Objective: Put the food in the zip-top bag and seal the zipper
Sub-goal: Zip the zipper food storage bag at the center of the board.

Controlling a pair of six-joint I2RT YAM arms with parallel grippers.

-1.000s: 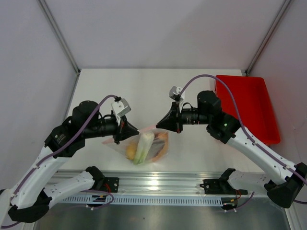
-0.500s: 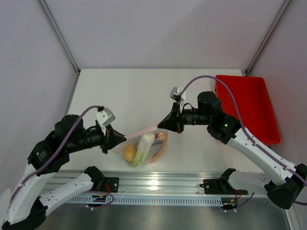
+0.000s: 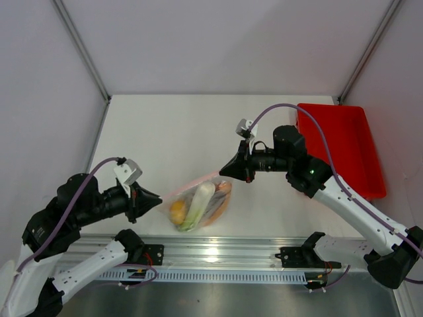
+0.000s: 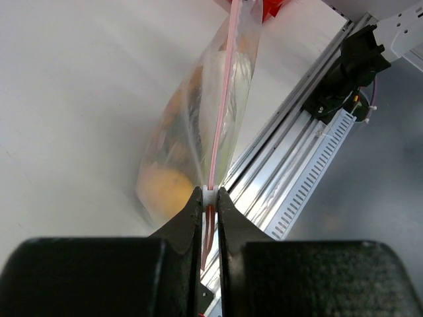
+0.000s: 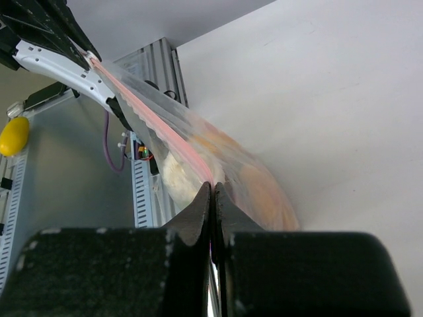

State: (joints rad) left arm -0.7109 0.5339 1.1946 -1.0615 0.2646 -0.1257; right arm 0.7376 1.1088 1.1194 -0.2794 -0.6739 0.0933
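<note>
1. We see the clear, crinkly zip-top bag [image 3: 213,210] strung between both arms near the front edge of the smooth white table [image 3: 165,132].
2. Its thin pink zipper [image 3: 192,183] is pulled taut. The left gripper [image 4: 209,193] pinches one end and the right gripper [image 5: 211,187] is clamped on the other.
3. Inside we make out a round yellow lemon [image 3: 178,211] and a pale leek stalk [image 3: 199,200].

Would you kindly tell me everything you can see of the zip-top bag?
The zip-top bag is clear, crinkly plastic with a faint pink tint. Its zipper, a thin pinkish strip, runs taut along the top edge, pinched at one end by the left tool and at the other by the right tool. The body sags below, holding a lemon and a leek.
</note>
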